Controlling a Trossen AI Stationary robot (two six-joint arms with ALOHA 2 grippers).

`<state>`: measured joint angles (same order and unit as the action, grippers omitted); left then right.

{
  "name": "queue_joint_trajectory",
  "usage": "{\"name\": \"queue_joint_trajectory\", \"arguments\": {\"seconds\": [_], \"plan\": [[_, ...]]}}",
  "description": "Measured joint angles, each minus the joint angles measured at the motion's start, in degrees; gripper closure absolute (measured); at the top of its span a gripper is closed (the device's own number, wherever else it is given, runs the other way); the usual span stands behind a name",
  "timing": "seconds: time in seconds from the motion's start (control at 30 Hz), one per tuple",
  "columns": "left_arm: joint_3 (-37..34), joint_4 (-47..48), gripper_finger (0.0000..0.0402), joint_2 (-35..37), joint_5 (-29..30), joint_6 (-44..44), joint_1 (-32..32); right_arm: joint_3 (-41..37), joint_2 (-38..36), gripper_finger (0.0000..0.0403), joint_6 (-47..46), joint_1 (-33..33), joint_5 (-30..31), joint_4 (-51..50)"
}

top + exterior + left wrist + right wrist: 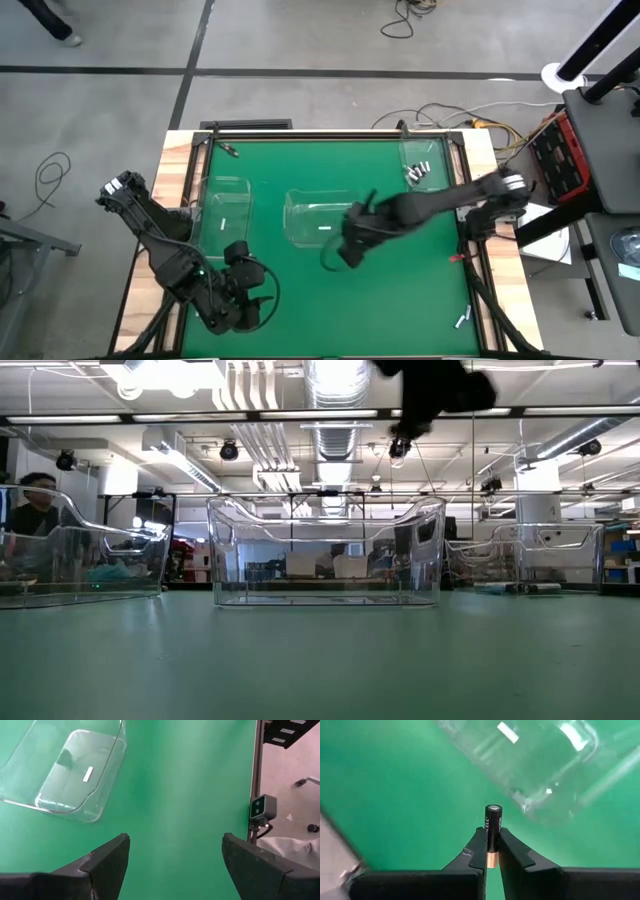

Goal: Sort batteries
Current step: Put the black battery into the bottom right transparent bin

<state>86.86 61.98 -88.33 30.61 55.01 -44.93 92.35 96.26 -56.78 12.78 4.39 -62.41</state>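
One battery in hand: my right gripper (491, 851) is closed on a slim black cylinder battery with a copper-coloured band at one end (493, 834); it stands on end between the fingers, pinched near the copper end, most of its length sticking out free.
Right gripper place: in the high view it (352, 248) hangs over the green table mat (400, 300), just at 5 o'clock off the middle clear plastic bin (320, 218).
Middle bin: one pale battery (325, 227) already lies in it.
Left bin: the clear plastic bin at 9 o'clock of the middle one (226, 207) holds one pale battery (225, 222) too.
Far-right bin: the clear bin at 1 o'clock (423, 165) holds several pale batteries (417, 173).
Loose stock: two small silvery batteries (461, 320) lie near the mat's 4 o'clock corner, well apart from the bins.
Left gripper (172, 857): spread wide and holding nothing, waiting over the mat near the 7 o'clock corner.
Risk, grip: hold is narrow and low on the battery, so I judge a quick swing could pivot it or let it slip out.
Risk, drop: I am beside the rim, not over the bin; letting go here would put the battery on the mat, where it could roll.
Risk, sorting: bins seem to take different sizes; the wrong bin would spoil the sort.
Risk, contact: coming in low could knock the light bin's wall and shove it.
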Motion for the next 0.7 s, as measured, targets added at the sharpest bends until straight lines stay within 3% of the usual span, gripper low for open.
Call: {"name": "queue_joint_trajectory", "arguments": {"seconds": [0.37, 0.7], "plan": [[0.0, 2.6, 0.0109, 0.2, 0.4, -0.3, 0.2, 13.4, 19.5, 0.0381, -2.3, -12.5, 1.7, 1.6], [0.0, 3.3, 0.0109, 0.2, 0.4, -0.6, 0.1, 22.4, 29.9, 0.0374, -9.9, -16.3, 2.2, 1.6]]}}
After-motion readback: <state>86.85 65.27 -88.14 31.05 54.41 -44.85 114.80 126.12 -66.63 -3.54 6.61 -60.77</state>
